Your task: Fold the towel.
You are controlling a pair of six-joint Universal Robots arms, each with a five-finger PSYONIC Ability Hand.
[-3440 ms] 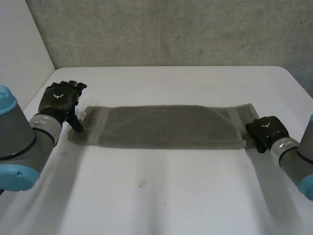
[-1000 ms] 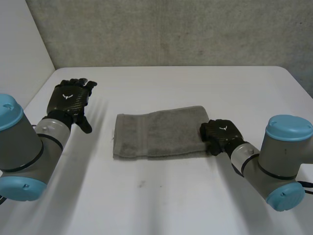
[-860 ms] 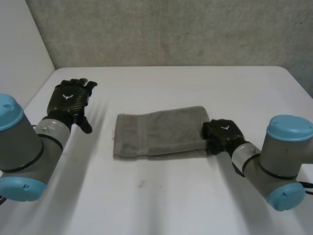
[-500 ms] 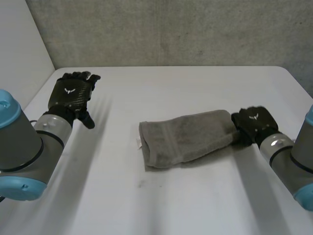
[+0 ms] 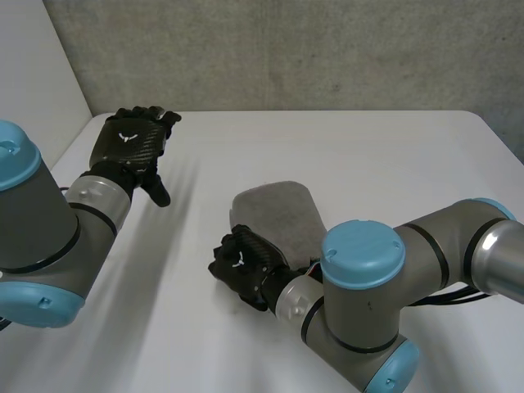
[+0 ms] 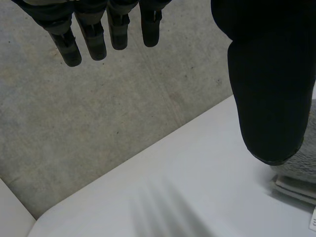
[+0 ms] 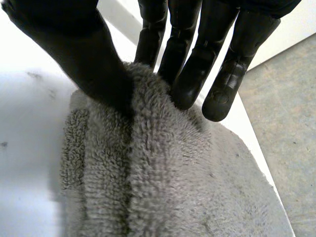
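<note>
1. The right hand [image 5: 241,264] pinches the towel [image 5: 278,214], bunched at its fingertips, between thumb and fingers.
2. The left hand [image 5: 129,147] hovers open, well apart from it (no help there).
3. A shallow pinch could let the layers slip apart.

I seem to be working in a bare lab test cell: a plain white surface [image 5: 344,147], its far edge against a rough grey concrete wall [image 5: 286,49], with a white panel [image 5: 33,74] along its left edge.
</note>
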